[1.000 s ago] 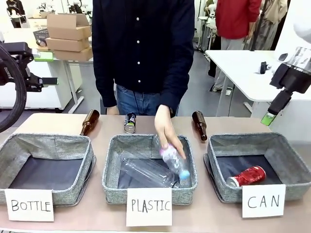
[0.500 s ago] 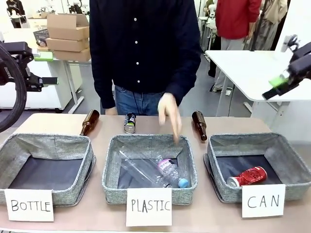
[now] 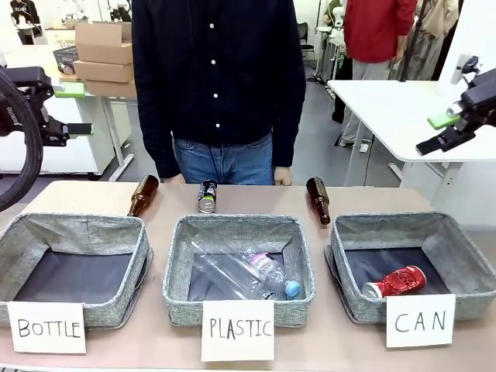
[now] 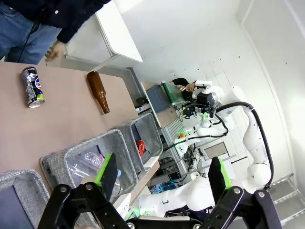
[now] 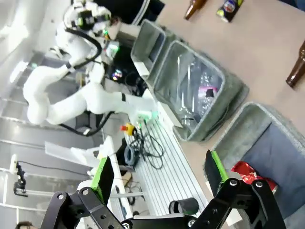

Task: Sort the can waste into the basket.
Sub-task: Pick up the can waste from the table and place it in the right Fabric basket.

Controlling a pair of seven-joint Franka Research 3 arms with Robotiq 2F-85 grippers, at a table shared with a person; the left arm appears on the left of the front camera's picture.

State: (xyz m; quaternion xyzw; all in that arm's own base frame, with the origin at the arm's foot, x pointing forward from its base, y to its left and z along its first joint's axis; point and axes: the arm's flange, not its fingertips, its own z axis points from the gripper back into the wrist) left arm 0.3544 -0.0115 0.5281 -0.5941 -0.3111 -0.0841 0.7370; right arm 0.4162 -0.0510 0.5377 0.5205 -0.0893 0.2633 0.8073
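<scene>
The red can (image 3: 395, 280) lies on its side in the grey basket (image 3: 411, 220) behind the CAN card, and shows again as the red can (image 5: 249, 173) inside that basket (image 5: 228, 139). On the table beyond the middle basket lies the dark can (image 3: 207, 196), seen too as the dark can (image 4: 32, 87). My left gripper (image 3: 74, 108) hangs open in the air at the far left, above the table. My right gripper (image 3: 438, 132) is open, high at the right, above and behind the CAN basket. Nothing sits between the pads (image 4: 107, 171) or the pads (image 5: 213, 171).
The PLASTIC basket (image 3: 180, 232) holds clear plastic bottles (image 3: 248, 273). The BOTTLE basket (image 3: 77, 225) stands at the left. Two brown glass bottles (image 3: 142, 194) (image 3: 318, 199) lie near the table's far edge. A person (image 3: 221, 77) stands close behind it, arms down.
The person let a clear bottle drop into the PLASTIC basket and drew the hand back. My right gripper rose and turned to lie more level. The left arm stayed still.
</scene>
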